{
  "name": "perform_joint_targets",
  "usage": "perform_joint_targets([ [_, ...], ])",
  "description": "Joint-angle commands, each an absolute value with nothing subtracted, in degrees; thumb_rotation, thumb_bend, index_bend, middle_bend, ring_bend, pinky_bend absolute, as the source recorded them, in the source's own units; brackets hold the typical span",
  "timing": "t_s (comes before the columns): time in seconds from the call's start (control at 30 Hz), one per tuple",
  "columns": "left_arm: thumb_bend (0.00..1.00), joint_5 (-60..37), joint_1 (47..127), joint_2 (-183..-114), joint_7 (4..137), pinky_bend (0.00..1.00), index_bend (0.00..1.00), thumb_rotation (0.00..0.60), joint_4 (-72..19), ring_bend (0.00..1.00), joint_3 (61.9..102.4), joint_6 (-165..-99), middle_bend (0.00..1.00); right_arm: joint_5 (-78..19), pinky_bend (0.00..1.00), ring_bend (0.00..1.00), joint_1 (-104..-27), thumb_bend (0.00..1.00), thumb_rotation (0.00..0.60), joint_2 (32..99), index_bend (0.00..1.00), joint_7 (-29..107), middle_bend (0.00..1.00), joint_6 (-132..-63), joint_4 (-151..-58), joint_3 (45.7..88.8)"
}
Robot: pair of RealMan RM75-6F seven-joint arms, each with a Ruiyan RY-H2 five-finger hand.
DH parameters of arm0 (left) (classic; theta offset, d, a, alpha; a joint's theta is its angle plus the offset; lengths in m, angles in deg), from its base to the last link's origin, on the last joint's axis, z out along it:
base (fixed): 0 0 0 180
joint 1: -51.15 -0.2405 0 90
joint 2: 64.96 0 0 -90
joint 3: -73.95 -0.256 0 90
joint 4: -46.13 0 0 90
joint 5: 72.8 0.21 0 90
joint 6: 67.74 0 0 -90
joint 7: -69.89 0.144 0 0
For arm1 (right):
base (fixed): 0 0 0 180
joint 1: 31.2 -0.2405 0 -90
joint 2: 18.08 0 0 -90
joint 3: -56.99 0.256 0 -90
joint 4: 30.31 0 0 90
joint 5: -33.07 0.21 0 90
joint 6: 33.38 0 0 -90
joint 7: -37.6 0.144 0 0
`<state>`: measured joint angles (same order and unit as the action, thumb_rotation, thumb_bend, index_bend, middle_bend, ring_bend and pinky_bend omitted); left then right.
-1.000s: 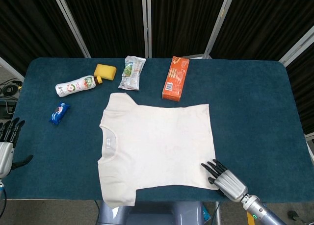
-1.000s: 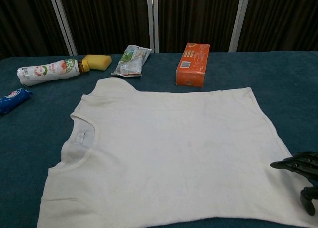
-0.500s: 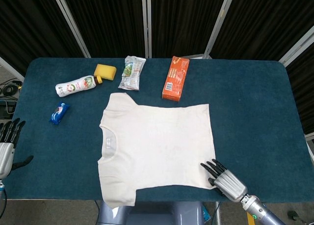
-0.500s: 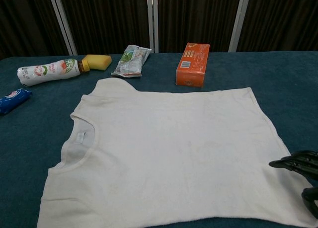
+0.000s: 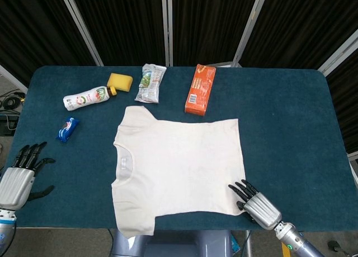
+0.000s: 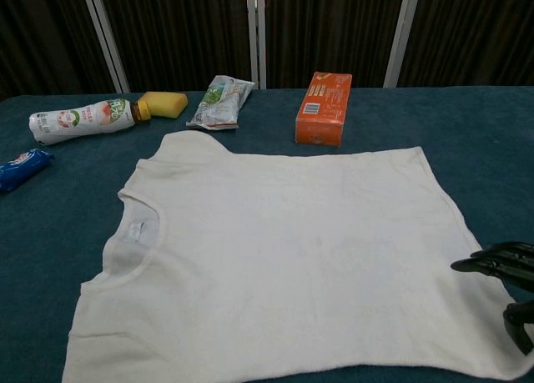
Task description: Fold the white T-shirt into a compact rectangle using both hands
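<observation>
No fold is being shown yet — the white T-shirt is lying flat, just in front of the orange box. The right hand, fingers partly closed, is touching its near hem corner; the left hand, spread and holding nothing, is being kept well apart from the shirt.

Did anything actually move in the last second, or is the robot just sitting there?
The left hand moved in from the table's left edge, further onto the blue cloth, fingers spread and holding nothing. The right hand barely shifted and remains at the near right corner of the white T-shirt; its fingers closed further on the cloth there. The shirt lies flat as before, and the items along the far side have not moved.
</observation>
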<state>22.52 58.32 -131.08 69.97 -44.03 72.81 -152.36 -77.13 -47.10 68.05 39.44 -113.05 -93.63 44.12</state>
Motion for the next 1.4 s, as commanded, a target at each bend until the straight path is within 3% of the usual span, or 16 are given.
perform_joint_targets([
  [0.03,0.0,30.7,60.2,-134.0,64.2,0.0,0.41,0.6,-41.0,0.0,68.6,-152.0,0.0,-77.1,0.0,0.0,-47.0,0.45,0.6,68.1,0.7,39.0,0.06,-113.3,-93.6,44.2],
  [0.3,0.02,42.1,64.2,-143.6,64.3,0.0,0.46,0.6,-28.7,0.0,65.1,-151.2,0.0,-76.7,0.0,0.0,-46.9,0.49,0.6,67.7,0.7,38.8,0.06,-114.1,-94.1,44.4],
  [0.63,0.2,47.1,68.3,-151.2,64.4,0.0,0.46,0.6,-16.2,0.0,61.9,-149.3,0.0,-76.2,0.0,0.0,-47.2,0.5,0.6,67.2,0.71,39.1,0.06,-114.5,-94.3,44.9],
  [0.77,0.25,47.5,69.4,-152.5,65.0,0.0,0.46,0.6,-14.2,0.0,61.1,-148.5,0.0,-76.3,0.0,0.0,-47.3,0.51,0.6,67.3,0.71,39.1,0.06,-114.5,-94.1,44.8],
  [1.4,0.31,45.7,70.1,-156.3,63.1,0.0,0.46,0.6,-9.0,0.0,58.7,-150.2,0.0,-76.1,0.0,0.0,-47.3,0.51,0.6,67.3,0.71,39.0,0.07,-114.9,-94.0,44.8],
])
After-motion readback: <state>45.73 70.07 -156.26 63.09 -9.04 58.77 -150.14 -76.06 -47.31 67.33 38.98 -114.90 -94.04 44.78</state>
